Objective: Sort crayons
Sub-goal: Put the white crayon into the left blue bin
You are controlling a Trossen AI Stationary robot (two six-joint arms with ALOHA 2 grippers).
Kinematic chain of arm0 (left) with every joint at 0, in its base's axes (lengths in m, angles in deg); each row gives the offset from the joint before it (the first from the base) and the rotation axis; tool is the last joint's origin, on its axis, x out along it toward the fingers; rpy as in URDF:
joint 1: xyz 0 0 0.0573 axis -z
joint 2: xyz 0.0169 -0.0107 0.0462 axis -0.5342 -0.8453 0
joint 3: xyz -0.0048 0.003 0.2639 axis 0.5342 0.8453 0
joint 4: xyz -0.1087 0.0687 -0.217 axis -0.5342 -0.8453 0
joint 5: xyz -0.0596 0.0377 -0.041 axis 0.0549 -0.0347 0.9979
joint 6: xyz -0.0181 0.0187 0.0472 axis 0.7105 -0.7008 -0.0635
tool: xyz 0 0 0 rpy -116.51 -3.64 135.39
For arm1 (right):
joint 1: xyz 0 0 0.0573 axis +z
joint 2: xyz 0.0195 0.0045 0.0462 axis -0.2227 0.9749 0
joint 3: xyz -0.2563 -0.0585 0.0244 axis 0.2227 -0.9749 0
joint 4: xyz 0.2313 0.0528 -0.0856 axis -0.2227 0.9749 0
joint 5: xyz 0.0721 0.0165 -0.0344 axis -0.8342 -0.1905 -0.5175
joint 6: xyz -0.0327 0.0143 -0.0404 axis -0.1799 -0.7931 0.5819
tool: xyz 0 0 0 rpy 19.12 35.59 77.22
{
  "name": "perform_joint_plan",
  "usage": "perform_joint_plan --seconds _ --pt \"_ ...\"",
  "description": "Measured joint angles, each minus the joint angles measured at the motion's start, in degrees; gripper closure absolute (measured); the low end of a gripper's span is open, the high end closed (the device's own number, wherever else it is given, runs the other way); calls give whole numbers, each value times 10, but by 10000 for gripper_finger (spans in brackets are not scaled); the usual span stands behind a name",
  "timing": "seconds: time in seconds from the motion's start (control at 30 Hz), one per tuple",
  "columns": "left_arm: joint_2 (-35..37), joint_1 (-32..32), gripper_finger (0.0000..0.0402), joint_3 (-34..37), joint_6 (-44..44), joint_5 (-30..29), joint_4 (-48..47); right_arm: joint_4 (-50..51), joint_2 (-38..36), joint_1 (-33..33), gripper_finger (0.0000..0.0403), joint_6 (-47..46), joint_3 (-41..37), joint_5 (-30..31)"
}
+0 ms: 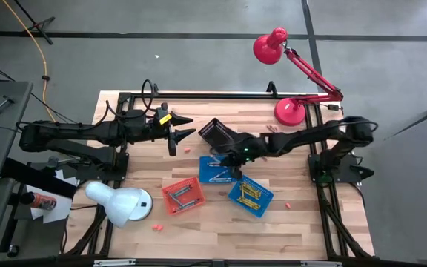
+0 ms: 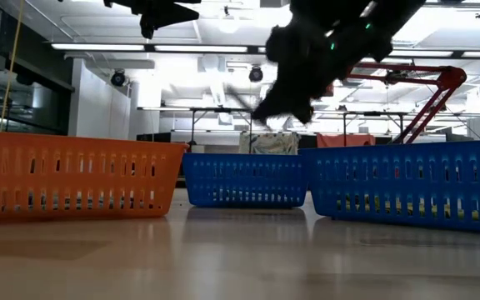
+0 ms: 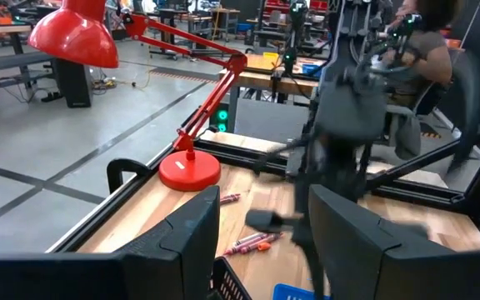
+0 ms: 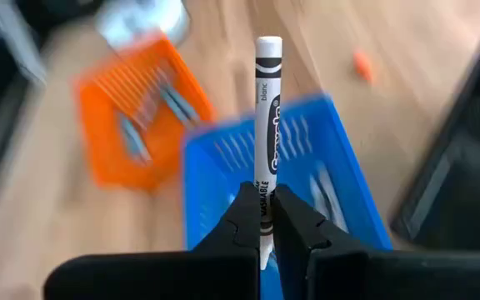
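Note:
My right gripper [image 4: 262,210] is shut on a white crayon [image 4: 267,125] and hangs over the middle blue basket [image 1: 215,169], slanting down toward it. It shows as a dark blur [image 2: 294,75] in the low view. That basket, a second blue basket [image 1: 250,196] and an orange basket [image 1: 184,196] hold crayons. Loose crayons lie on the table [image 1: 187,150], [image 3: 252,242]. My left gripper [image 1: 187,126] waits open at the table's left, high above the wood, touching nothing. My right gripper pinches the white crayon between its two fingertips [image 4: 244,215], near the crayon's pointed tip. The crayon stands across the fingers and sticks up from them. It is lifted clear, above the blue basket [image 4: 315,167].
A black basket [image 1: 215,132] stands tilted behind the right gripper. A red desk lamp [image 1: 289,111] is at the far right, a white lamp [image 1: 121,202] at the near left. More loose crayons lie near the front edge [image 1: 157,227], [image 1: 288,205].

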Motion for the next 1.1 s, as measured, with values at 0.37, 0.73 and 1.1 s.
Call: perform_joint_plan --seconds 0.37,0.73,1.1 --pt "0 0 227 0 0 0 0 159 93 0 387 84 122 -2" --pt "0 0 227 0 0 0 0 237 100 -1 318 144 177 -28" --pt "0 0 227 0 0 0 0 434 55 -11 234 198 245 -30"
